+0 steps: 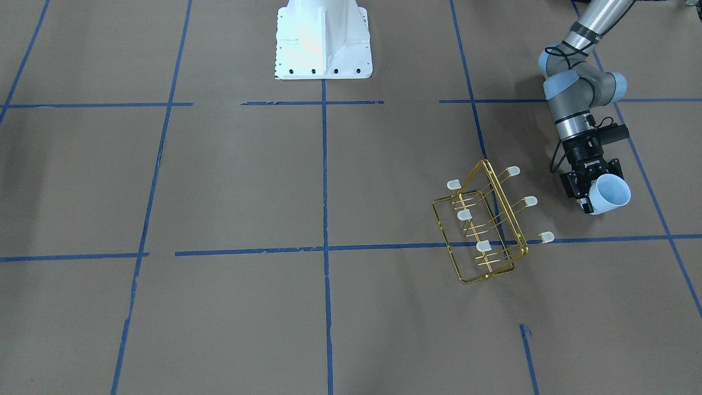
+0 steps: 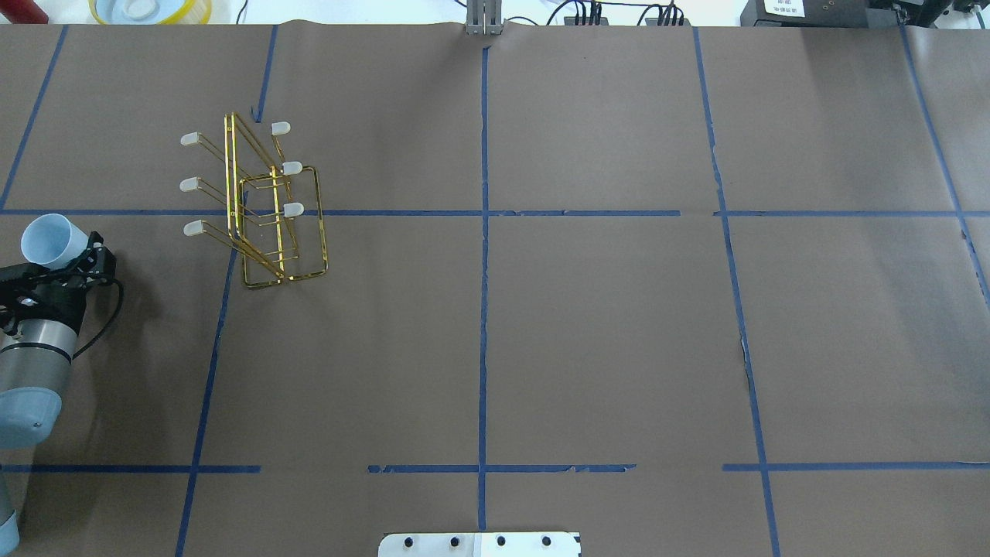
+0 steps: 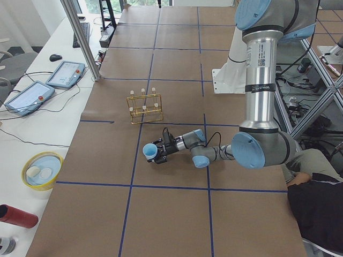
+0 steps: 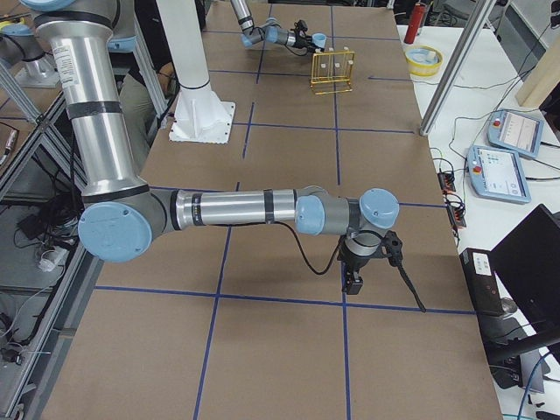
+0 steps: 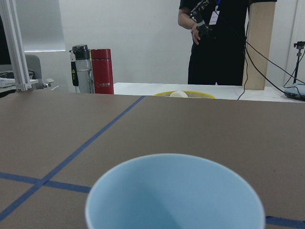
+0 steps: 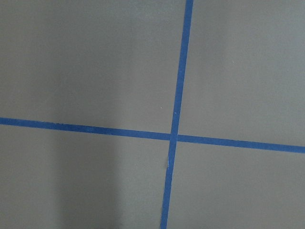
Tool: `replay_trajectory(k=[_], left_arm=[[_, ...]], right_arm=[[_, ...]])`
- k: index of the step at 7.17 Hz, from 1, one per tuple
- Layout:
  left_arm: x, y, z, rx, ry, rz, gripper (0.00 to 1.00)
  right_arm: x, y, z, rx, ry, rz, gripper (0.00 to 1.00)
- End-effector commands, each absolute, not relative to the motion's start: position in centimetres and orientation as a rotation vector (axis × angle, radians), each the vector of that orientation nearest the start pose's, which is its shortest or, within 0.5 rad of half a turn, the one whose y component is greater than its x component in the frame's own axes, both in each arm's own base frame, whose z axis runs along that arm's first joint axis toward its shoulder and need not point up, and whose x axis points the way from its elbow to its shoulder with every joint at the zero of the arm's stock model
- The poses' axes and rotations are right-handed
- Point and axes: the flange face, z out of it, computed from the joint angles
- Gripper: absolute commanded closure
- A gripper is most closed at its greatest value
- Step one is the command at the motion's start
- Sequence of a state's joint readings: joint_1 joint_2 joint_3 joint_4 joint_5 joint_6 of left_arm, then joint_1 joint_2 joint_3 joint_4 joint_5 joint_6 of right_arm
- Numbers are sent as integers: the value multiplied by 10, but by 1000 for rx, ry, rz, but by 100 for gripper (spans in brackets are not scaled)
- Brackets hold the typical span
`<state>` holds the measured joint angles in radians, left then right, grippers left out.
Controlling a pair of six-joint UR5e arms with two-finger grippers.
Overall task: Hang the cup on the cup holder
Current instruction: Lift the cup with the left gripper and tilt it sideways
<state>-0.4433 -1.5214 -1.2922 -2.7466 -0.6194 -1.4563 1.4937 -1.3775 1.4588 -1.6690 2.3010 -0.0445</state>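
The pale blue cup (image 1: 610, 194) is in my left gripper (image 1: 595, 193), which is closing on it, with its open mouth pointing away from the wrist. It also shows in the overhead view (image 2: 48, 238) and fills the bottom of the left wrist view (image 5: 174, 195). The gold wire cup holder (image 1: 503, 204) stands on the table with its white-capped prongs bare; in the overhead view it (image 2: 230, 178) is to the right of the cup and apart from it. My right gripper (image 4: 354, 282) points down over the table far from both; I cannot tell whether it is open or shut.
The white robot pedestal (image 1: 323, 38) stands at the table's near-robot edge. A yellow bowl (image 3: 42, 170), a red bottle (image 3: 16, 216) and tablets (image 3: 65, 73) lie on the side bench. A person (image 5: 224, 43) stands beyond the table. Blue tape lines cross the brown paper.
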Motion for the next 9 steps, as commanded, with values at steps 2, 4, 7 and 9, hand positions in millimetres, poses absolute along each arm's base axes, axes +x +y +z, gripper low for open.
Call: replay_trajectory(k=[2, 4, 7, 9], left_arm=[[324, -395, 655, 1096, 558, -712, 75], [320, -399, 623, 1137, 577, -663, 83], [307, -383, 589, 1220, 821, -522, 88], [309, -383, 583, 1222, 838, -497, 86]], right_arm=[[22, -574, 624, -28, -730, -111, 0], [23, -574, 624, -28, -730, -110, 0], [23, -574, 624, -28, -730, -110, 0], [23, -574, 624, -28, -730, -110, 0]])
